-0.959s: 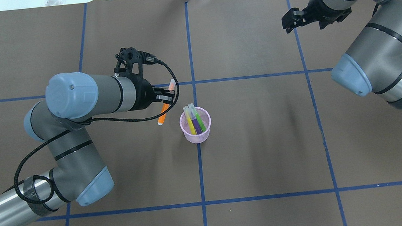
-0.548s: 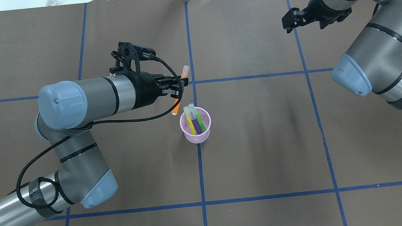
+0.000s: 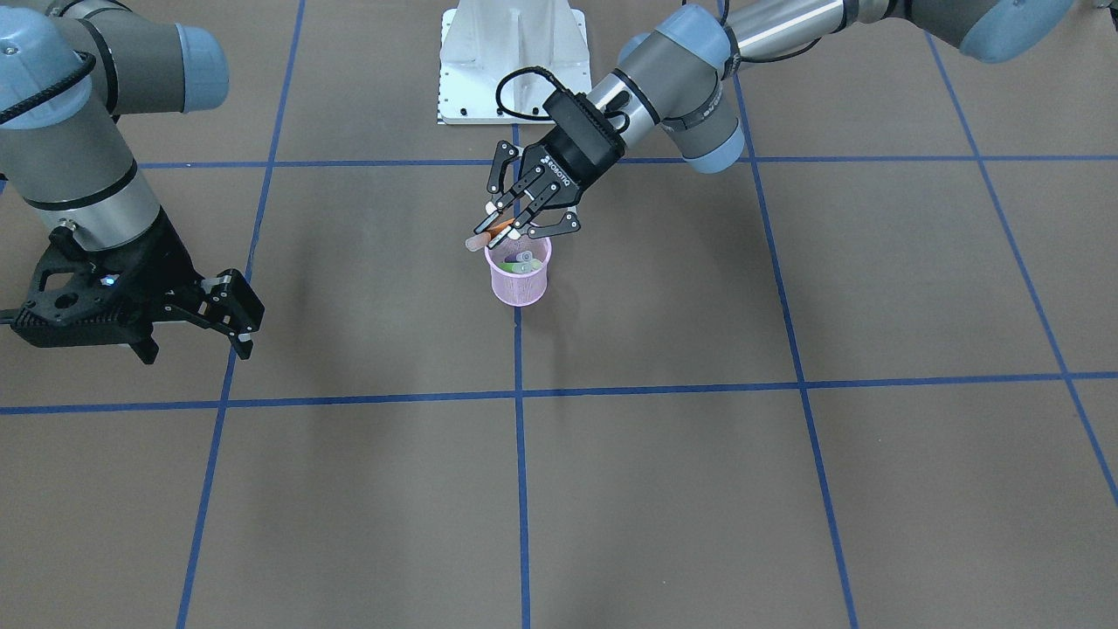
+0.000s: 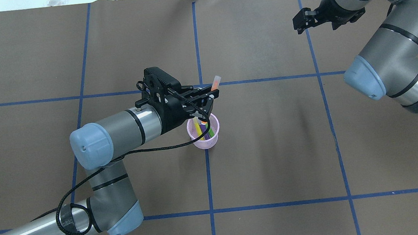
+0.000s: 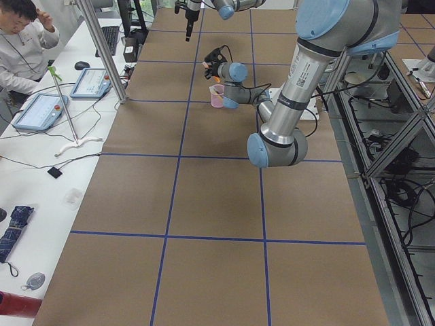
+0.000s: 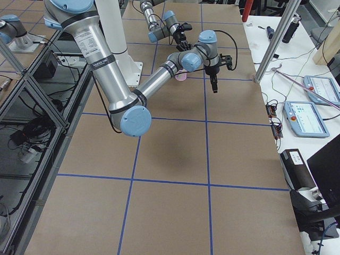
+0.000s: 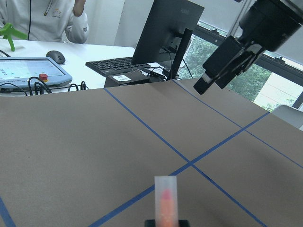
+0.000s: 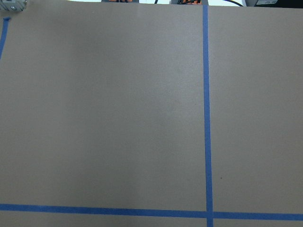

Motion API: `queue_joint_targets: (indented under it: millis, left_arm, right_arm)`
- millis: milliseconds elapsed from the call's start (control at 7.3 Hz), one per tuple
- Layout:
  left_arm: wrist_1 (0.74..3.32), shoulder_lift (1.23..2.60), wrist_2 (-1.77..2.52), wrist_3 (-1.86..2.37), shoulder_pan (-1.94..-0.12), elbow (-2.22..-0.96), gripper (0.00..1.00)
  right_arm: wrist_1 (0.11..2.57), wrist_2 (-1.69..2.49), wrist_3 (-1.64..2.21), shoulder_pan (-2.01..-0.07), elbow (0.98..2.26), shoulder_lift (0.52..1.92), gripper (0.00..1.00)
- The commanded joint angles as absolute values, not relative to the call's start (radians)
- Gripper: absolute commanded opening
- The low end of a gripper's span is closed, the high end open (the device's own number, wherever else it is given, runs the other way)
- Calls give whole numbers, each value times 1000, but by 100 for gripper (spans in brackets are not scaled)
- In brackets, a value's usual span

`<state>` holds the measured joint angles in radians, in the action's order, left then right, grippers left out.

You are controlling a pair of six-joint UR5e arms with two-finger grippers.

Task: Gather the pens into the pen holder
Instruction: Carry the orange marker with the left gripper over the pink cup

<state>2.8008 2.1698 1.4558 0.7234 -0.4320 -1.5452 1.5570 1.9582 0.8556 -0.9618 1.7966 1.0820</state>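
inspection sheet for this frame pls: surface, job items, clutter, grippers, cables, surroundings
Surface: brown table cover with a blue tape grid.
Job's things: pink pen holder holds yellow, purple and green pens; orange pen held over its rim.
Clutter: nothing seen on the cover.
Grippers: left gripper shut on the orange pen; right gripper raised far from the holder, grasping nothing, jaws wide open.
Cables: black cable loops along the left arm.
Surroundings: operator, tablets and keyboard on the side desk.

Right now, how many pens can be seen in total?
4: yellow pen, purple pen and green pen stand inside the pen holder; the orange pen is held by the left gripper above it.
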Motion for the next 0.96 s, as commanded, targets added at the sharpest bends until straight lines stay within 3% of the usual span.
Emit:
queue_joint_targets:
  millis: [0,274,822]
  left_arm:
    - [2809,2169,1444,703,-423,-1534,0]
    - [2838,2174,1419,703,-410,-1507,47]
    - [2841,2174,1416,701,-408,-1508,80]
  right_arm:
    - [1557,1957,856,-962,1798,1081,100]
    - [1557,1959,854,-962,1796,1083,100]
    - [1557,1959,854,-962,1798,1083,100]
